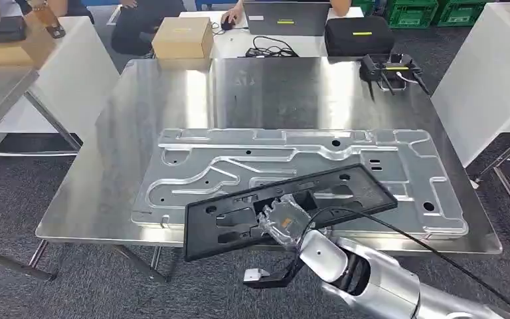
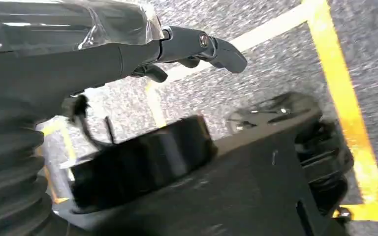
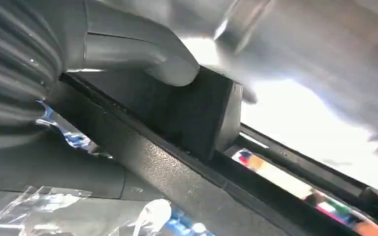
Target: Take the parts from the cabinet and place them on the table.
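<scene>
So the right hand has its fingers through an opening of one long black plastic panel, gripping it tilted above the near edge of the steel desk. The panel's near-left end sticks out past that edge, while its far end sits over the one big silver machined plate lying flat on the desk. There's bare steel behind the plate, up to a black gadget at the far right corner. The right wrist view shows the thumb pressed on the panel (quite blurry). The left hand hangs over grey floor with yellow tape lines, holding nothing, fingers loosely extended.
</scene>
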Tool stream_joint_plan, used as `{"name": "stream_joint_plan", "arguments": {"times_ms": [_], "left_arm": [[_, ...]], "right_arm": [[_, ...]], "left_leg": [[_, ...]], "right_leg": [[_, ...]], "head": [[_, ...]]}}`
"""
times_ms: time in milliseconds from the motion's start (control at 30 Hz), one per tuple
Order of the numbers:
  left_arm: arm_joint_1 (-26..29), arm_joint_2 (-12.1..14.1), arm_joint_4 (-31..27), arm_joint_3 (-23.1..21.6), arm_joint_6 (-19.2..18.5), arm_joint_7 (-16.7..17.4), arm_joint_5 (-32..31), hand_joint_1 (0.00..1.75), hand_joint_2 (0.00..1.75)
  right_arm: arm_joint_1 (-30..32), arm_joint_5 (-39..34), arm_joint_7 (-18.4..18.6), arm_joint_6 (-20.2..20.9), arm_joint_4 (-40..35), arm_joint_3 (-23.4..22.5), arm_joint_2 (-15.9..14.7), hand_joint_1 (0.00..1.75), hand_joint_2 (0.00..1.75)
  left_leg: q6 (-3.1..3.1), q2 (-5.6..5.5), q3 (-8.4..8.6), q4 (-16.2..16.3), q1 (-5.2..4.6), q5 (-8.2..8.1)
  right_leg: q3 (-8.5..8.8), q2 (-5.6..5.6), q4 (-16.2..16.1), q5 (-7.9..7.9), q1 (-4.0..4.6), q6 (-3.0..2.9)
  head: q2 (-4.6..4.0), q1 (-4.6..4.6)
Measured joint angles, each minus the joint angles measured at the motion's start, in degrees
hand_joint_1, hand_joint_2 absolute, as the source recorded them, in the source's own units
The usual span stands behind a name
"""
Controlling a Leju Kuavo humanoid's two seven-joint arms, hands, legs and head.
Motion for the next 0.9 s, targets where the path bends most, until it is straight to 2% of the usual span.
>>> {"name": "stream_joint_plan", "arguments": {"times_ms": [33, 67, 100, 133, 167, 200, 233, 267, 300, 367, 400, 433, 467, 500, 533, 567, 600, 633, 700, 733, 767, 800, 867, 900], "left_arm": [[-0.3, 0.0, 0.0, 0.1, 0.0, 0.0, 0.1, 0.0, 1.75], [-0.5, 0.0, 0.0, 0.2, 0.0, 0.0, 0.1, 0.0, 1.75], [-0.6, 0.0, 0.0, 0.2, 0.0, 0.0, 0.1, 0.0, 1.75], [-0.6, 0.0, 0.0, 0.2, 0.0, 0.1, 0.1, 0.0, 1.75], [-0.4, 0.0, 0.0, 0.2, 0.0, 0.1, 0.1, 0.0, 1.75], [-0.2, 0.0, 0.0, 0.2, 0.0, 0.2, 0.0, 0.0, 1.75], [0.0, 0.0, 0.0, 0.2, 0.0, 0.2, 0.0, 0.0, 1.75], [0.1, 0.1, 0.0, 0.2, 0.0, 0.2, 0.0, 0.0, 1.75], [0.2, 0.1, 0.0, 0.2, 0.0, 0.2, 0.0, 0.0, 1.75], [0.2, 0.1, 0.0, 0.2, 0.0, 0.1, 0.0, 0.0, 1.75], [0.1, 0.1, 0.0, 0.2, 0.0, 0.0, -0.1, 0.0, 1.75], [0.3, 0.0, 0.0, 0.2, 0.0, 0.0, -0.1, 0.0, 1.75], [0.2, 0.0, 0.0, 0.2, 0.0, 0.0, -0.1, 0.0, 1.75], [0.2, 0.0, 0.0, 0.2, 0.0, 0.0, -0.1, 0.0, 1.75], [0.2, 0.0, 0.0, 0.2, 0.0, 0.0, -0.2, 0.0, 1.75], [0.3, 0.0, 0.0, 0.2, 0.0, 0.0, -0.2, 0.0, 1.75], [0.3, 0.0, 0.0, 0.2, 0.0, 0.2, -0.2, 0.0, 1.75], [0.3, 0.0, 0.0, 0.2, 0.0, 0.4, -0.2, 0.0, 1.75], [0.2, 0.0, 0.0, 0.2, 0.0, 0.7, -0.2, 0.0, 1.75], [0.2, 0.0, 0.0, 0.2, -0.2, 0.7, -0.2, 0.0, 1.75], [0.1, 0.1, 0.0, 0.2, -0.2, 0.8, -0.2, 0.0, 1.75], [0.1, 0.1, 0.0, 0.2, -0.2, 0.9, -0.2, 0.0, 1.75], [0.2, 0.2, 0.0, 0.3, -0.3, 1.2, -0.2, 0.0, 1.75], [0.1, 0.2, 0.0, 0.2, -0.3, 1.4, -0.4, 0.0, 1.75]], "right_arm": [[-0.4, 0.5, 0.5, 0.0, -0.4, -0.1, -0.1, 1.75, 1.75], [-0.6, 0.9, 0.9, -0.2, -0.7, -0.1, -0.2, 1.75, 1.75], [-0.7, 1.5, 1.6, -0.5, -1.2, -0.2, -0.2, 1.75, 1.75], [-1.0, 1.9, 2.1, -0.7, -1.7, -0.5, -0.3, 1.75, 1.75], [-1.6, 2.2, 2.6, -1.0, -2.4, -1.0, -0.3, 1.75, 1.75], [-2.5, 2.2, 2.8, -1.1, -3.1, -1.6, -0.3, 1.75, 1.75], [-3.3, 2.2, 3.0, -1.1, -3.7, -2.2, -0.4, 1.75, 1.75], [-4.2, 2.2, 3.2, -1.0, -4.3, -2.8, -0.6, 1.75, 1.75], [-4.9, 2.2, 3.2, -0.9, -4.9, -3.3, -0.9, 1.75, 1.75], [-5.4, 2.0, 3.2, -0.4, -5.7, -3.8, -1.2, 1.75, 1.75], [-5.5, 1.9, 3.2, -0.3, -6.2, -4.0, -1.2, 1.75, 1.75], [-5.5, 1.9, 3.1, -0.2, -6.5, -4.2, -1.5, 1.75, 1.75], [-5.6, 1.9, 3.0, -0.1, -6.8, -4.2, -1.5, 1.75, 1.75], [-5.6, 1.8, 2.9, -0.1, -7.3, -4.2, -1.7, 1.75, 1.75], [-5.2, 1.7, 2.7, 0.0, -7.4, -4.1, -1.8, 1.75, 1.75], [-4.6, 1.6, 2.6, 0.1, -7.4, -4.0, -1.9, 1.75, 1.75], [-3.9, 1.6, 2.4, 0.1, -7.4, -3.8, -2.0, 1.75, 1.75], [-3.3, 1.6, 2.2, 0.1, -7.4, -3.7, -2.1, 1.75, 1.75], [-2.8, 1.5, 2.2, 0.0, -7.4, -3.3, -2.1, 1.75, 1.75], [-2.6, 1.5, 2.0, 0.0, -7.4, -3.2, -2.1, 1.75, 1.75], [-2.6, 1.4, 2.0, -0.1, -7.4, -3.1, -2.1, 1.75, 1.75], [-2.4, 1.3, 1.9, -0.2, -7.5, -3.1, -2.1, 1.75, 1.75], [-2.0, 1.0, 1.9, -0.3, -7.5, -3.0, -2.1, 1.75, 1.75], [-2.0, 0.9, 1.8, -0.4, -7.5, -2.9, -2.1, 1.75, 1.75]], "left_leg": [[-0.27, 0.14, -2.54, 4.9, 0.24, -1.59], [-0.41, 0.16, -4.15, 7.8, 0.42, -1.97], [-0.43, 0.18, -4.34, 7.6, 0.56, -0.98], [-0.32, 0.22, -3.22, 4.8, 0.57, 1.11], [-0.02, 0.28, -0.94, -0.2, 0.52, 4.09], [0.55, 0.51, 1.4, -5.9, 0.38, 7.12], [1.28, 1.17, 3.02, -10.0, 0.0, 8.05], [1.48, 1.29, 3.42, -10.3, -0.4, 7.49], [1.86, 1.21, 3.58, -11.2, -0.62, 7.08], [1.97, 0.93, 3.65, -11.5, -0.72, 7.05], [2.11, 0.87, 4.39, -12.6, -0.4, 7.44], [2.13, 0.78, 5.11, -13.3, -0.15, 7.71], [2.31, 0.79, 5.25, -13.4, -0.06, 7.69], [2.55, 0.76, 5.36, -13.4, -0.11, 7.66], [2.68, 0.72, 5.39, -13.4, -0.21, 7.57], [2.78, 0.65, 5.39, -13.4, -0.26, 7.51], [2.79, 0.47, 5.47, -13.4, -0.26, 7.46], [2.77, 0.31, 5.6, -13.3, -0.21, 7.34], [2.32, -0.03, 5.92, -12.9, 0.01, 6.83], [1.89, -0.1, 5.8, -12.3, -0.12, 6.33], [1.44, -0.15, 5.26, -11.4, -0.6, 5.72], [1.46, -0.25, 5.2, -11.4, -0.54, 5.66], [1.39, -0.27, 5.25, -11.6, -0.42, 5.68], [1.24, -0.26, 5.15, -11.4, -0.26, 5.47]], "right_leg": [[0.09, -0.24, 0.0, -0.11, 0.01, -0.06], [0.23, -0.38, 0.0, -0.24, 0.0, -0.03], [0.52, -0.48, 0.0, -0.42, 0.01, 0.0], [0.84, -0.55, 0.0, -0.61, 0.03, 0.09], [1.26, -0.56, 0.0, -0.8, 0.08, 0.24], [1.63, -0.58, 0.0, -1.0, 0.11, 0.34], [1.79, -0.65, -0.2, -1.1, 0.0, 0.46], [1.64, -0.68, -0.3, -1.07, 0.38, 0.7], [1.35, -0.76, -0.3, -1.0, 0.15, 1.08], [1.51, -1.2, -0.8, -0.79, 0.11, 1.65], [1.83, -1.21, -1.0, -1.03, 0.4, 2.14], [1.67, -1.1, 0.2, -1.75, 0.14, 2.21], [0.55, -1.0, 2.6, -3.11, 0.33, 2.14], [-2.16, -0.88, 7.9, -5.62, 0.41, 2.15], [-4.69, -0.75, 12.6, -7.42, 0.44, 2.24], [-6.98, -0.62, 16.5, -8.43, 0.45, 2.35], [-8.07, -0.61, 17.7, -7.93, 0.44, 2.41], [-7.65, -0.61, 15.9, -6.18, 0.38, 2.49], [-3.37, -0.62, 6.0, -0.38, 0.07, 2.74], [-1.17, -0.58, 1.2, 1.64, -0.16, 3.01], [-0.71, -0.21, 0.1, 0.78, -0.03, 2.62], [-0.97, -0.23, 0.2, 0.84, -0.12, 2.1], [-1.03, -0.23, 0.3, 0.67, 0.27, 1.51], [-1.0, -0.33, 0.2, 0.81, -0.03, 1.09]], "head": [[0.0, 0.0], [0.0, 0.0], [0.0, 0.0], [0.0, 0.0], [0.0, 0.0], [0.0, 0.0], [-0.02, 0.02], [-0.02, 0.02], [0.0, 0.02], [0.0, 0.04], [0.0, 0.07], [0.0, 0.04], [0.0, 0.09], [0.0, 0.09], [0.0, 0.07], [0.0, 0.09], [0.0, 0.07], [0.0, 0.09], [0.0, 0.09], [0.0, 0.09], [0.0, 0.09], [0.0, 0.09], [0.0, 0.07], [0.0, 0.07]]}}
